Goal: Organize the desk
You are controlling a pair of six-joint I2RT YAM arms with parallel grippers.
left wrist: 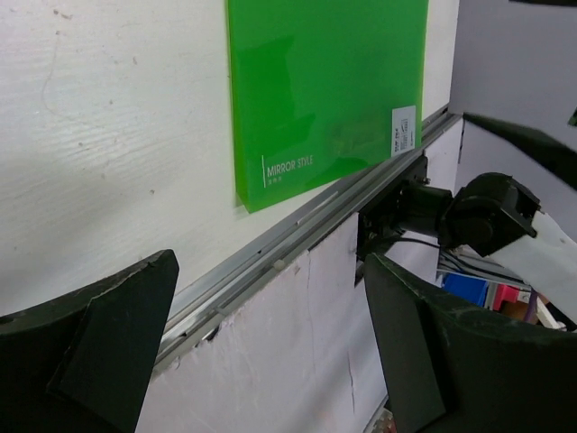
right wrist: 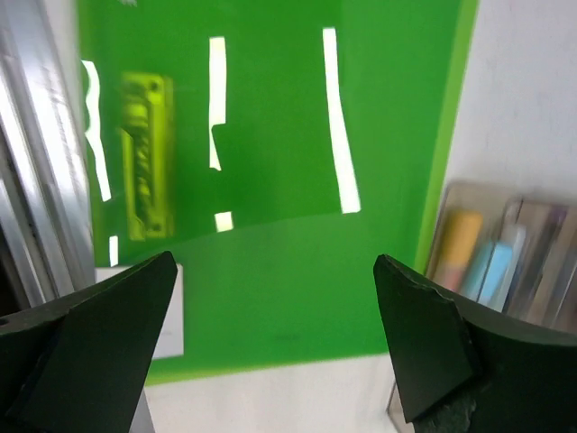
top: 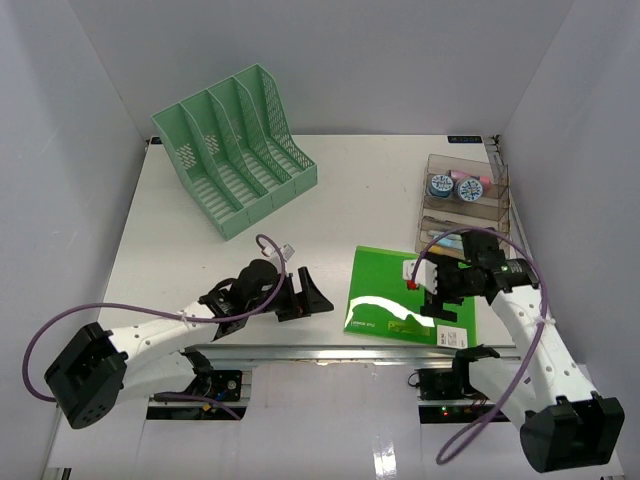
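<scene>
top external view: the mint green file rack (top: 235, 150) with its four slots is sitting far beyond the left gripper (top: 308, 295), turned at an angle near the back of the desk (top: 330, 215). the clear organizer (top: 462, 205) is sitting just beyond the right gripper (top: 440, 300), by the right wall. it's holding two round blue-grey rolls (top: 452, 187) plus something pink. the right wrist view is also showing orange and pale blue bits in there, too blurry to name.

the desk is spreading out under both grippers, with its silver rail (top: 350, 350) running along just on their near side. a green folder (top: 400, 295) is lying flat between them, its near edge close to the rail. bare white top is stretching from the left gripper up to the rack.

the left gripper is hanging just left of the folder, jaws spread wide and gripping nothing. the right gripper is hovering over the folder's right part, also wide open, with nothing between its fingers.
</scene>
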